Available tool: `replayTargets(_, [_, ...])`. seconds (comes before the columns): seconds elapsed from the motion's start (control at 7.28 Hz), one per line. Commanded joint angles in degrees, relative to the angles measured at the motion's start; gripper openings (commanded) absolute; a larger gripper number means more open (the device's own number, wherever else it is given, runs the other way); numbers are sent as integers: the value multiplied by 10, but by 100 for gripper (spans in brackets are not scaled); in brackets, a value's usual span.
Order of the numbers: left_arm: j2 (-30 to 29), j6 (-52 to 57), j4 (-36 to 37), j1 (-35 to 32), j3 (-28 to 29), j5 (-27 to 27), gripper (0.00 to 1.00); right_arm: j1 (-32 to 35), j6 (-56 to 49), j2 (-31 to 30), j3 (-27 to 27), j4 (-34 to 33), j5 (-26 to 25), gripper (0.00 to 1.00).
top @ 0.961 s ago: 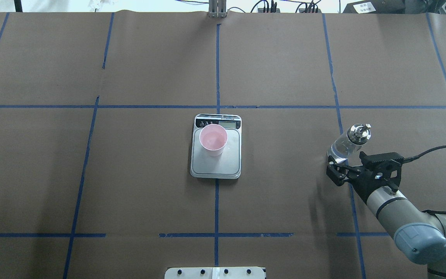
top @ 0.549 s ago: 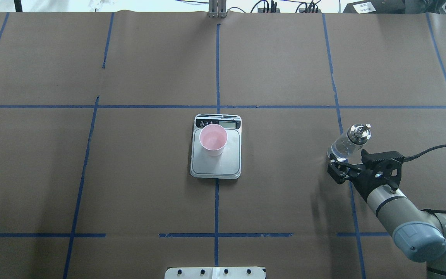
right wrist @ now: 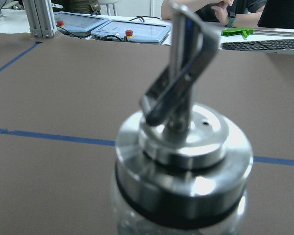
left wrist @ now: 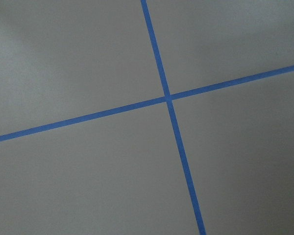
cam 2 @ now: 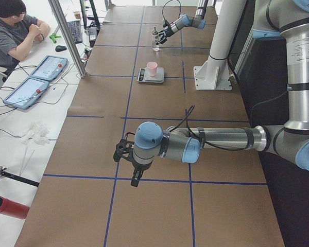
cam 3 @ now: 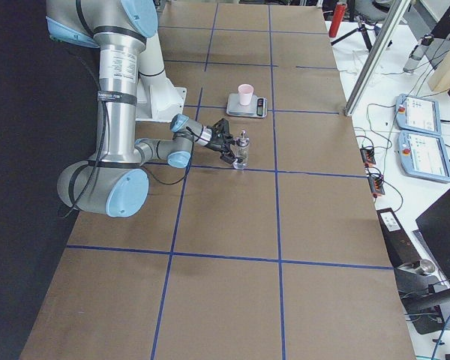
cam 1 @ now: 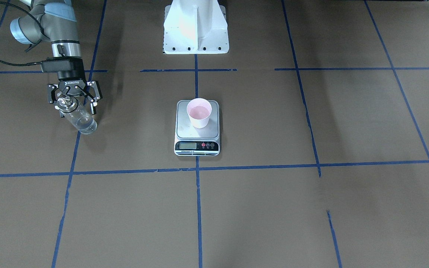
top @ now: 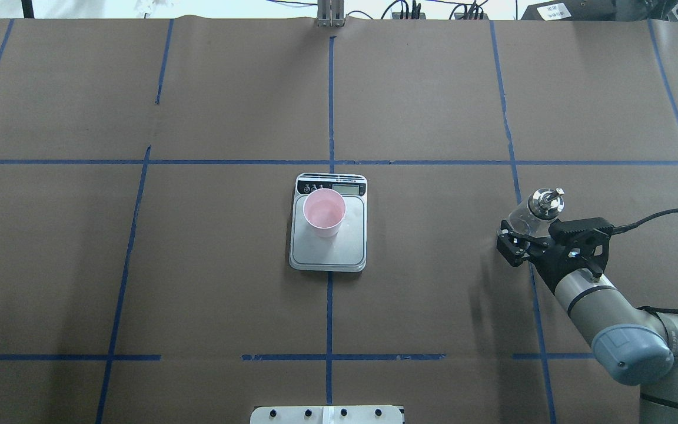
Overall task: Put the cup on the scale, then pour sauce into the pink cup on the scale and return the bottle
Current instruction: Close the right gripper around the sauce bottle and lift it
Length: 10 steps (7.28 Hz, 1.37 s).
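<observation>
The pink cup [top: 324,212] stands on the middle of the scale [top: 330,254] at the table's middle, with liquid in it [cam 1: 199,111]. The clear glass bottle [top: 542,202] with its silver spout stands upright on the table to the right, clear sauce [cam 1: 87,127] in its bottom. My right gripper [top: 524,240] is open, one finger on each side of the bottle, apart from the glass [cam 1: 73,104]. The right wrist view is filled by the bottle's cap [right wrist: 186,161]. My left gripper [cam 2: 124,154] hangs over bare table far left; I cannot tell if it is open.
Blue tape lines [top: 330,106] grid the brown table. The robot's white base [cam 1: 196,26] stands on the near side of the scale. An operator [cam 2: 13,28] and control tablets [cam 2: 38,80] are past the table's far edge. The left wrist view shows only a tape cross [left wrist: 168,98].
My right gripper has shifted forward around the bottle and now covers more of its lower body. The bottle, cup and scale have not moved.
</observation>
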Motion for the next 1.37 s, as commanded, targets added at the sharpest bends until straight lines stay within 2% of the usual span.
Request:
replayTargets(0.0, [0,0,-1,0,0,0,100,8,-8,5,-1,-1,0,100])
replayTargets(0.27, [0,0,-1,0,0,0,100,11,-9,9,-17,0,0,100])
replayTargets(0.41, [0,0,-1,0,0,-1,100,14,-9,25,-26,0,0,86])
replayTargets(0.55, [0,0,-1,0,0,-1,100,14,-6,32,-30,1,0,23])
replayTargets(0.69, [0,0,-1,0,0,-1,100,14,-6,31,-30,2,-1,0])
replayTargets(1.24, [0,0,-1,0,0,-3,100,16,-12,33,-12,5,-43,0])
